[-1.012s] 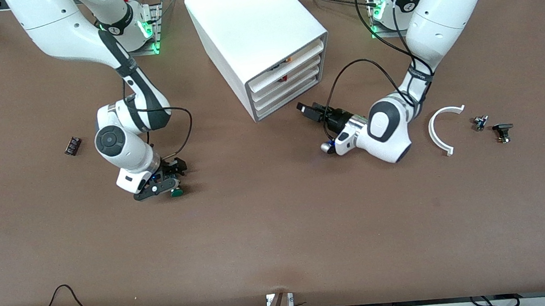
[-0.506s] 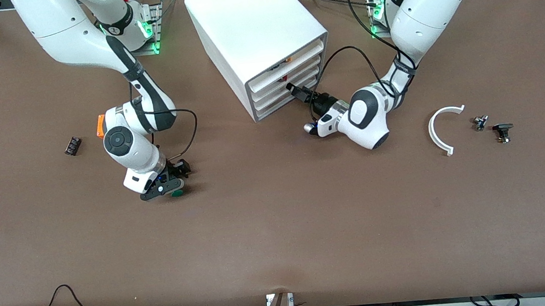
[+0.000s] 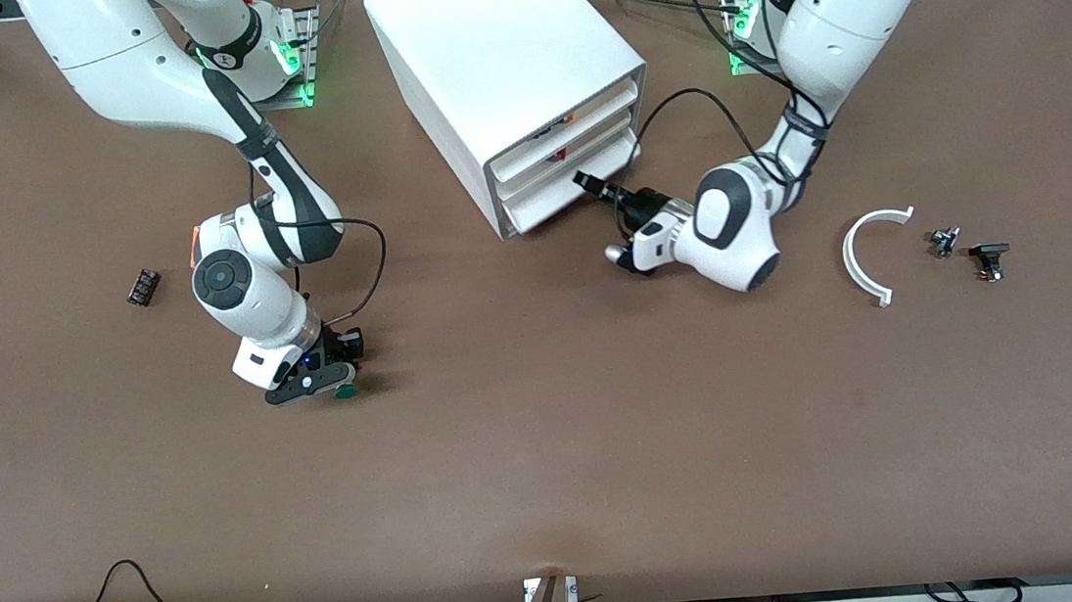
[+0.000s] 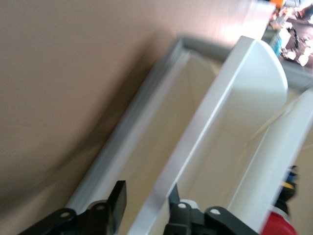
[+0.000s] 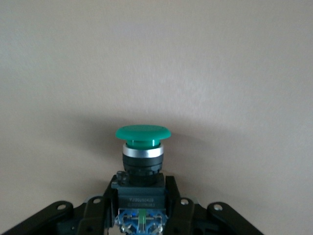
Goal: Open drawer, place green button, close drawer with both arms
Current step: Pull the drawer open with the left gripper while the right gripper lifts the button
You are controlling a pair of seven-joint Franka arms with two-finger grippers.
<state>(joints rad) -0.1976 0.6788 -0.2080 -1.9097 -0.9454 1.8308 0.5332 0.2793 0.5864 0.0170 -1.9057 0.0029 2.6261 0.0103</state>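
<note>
The white cabinet (image 3: 492,49) stands between the two arm bases. Its bottom drawer (image 3: 556,203) sticks out a little past those above it. My left gripper (image 3: 586,181) is at that drawer's sloped front. In the left wrist view its fingers (image 4: 117,198) straddle the white front lip (image 4: 210,112), closing on it. The button (image 3: 344,392), with a green cap and a black body, lies at table level toward the right arm's end. My right gripper (image 3: 331,370) is shut on its black body (image 5: 142,193), and the green cap (image 5: 143,133) points away from the fingers.
A small black block (image 3: 142,287) lies toward the right arm's end, with an orange cube (image 3: 194,243) half hidden by the right arm. A white curved piece (image 3: 871,254) and two small parts (image 3: 943,242) (image 3: 988,257) lie toward the left arm's end.
The left gripper moved up to the bottom drawer and is closing on its lip, and the drawer has slid out slightly. The right gripper closed on the button.
</note>
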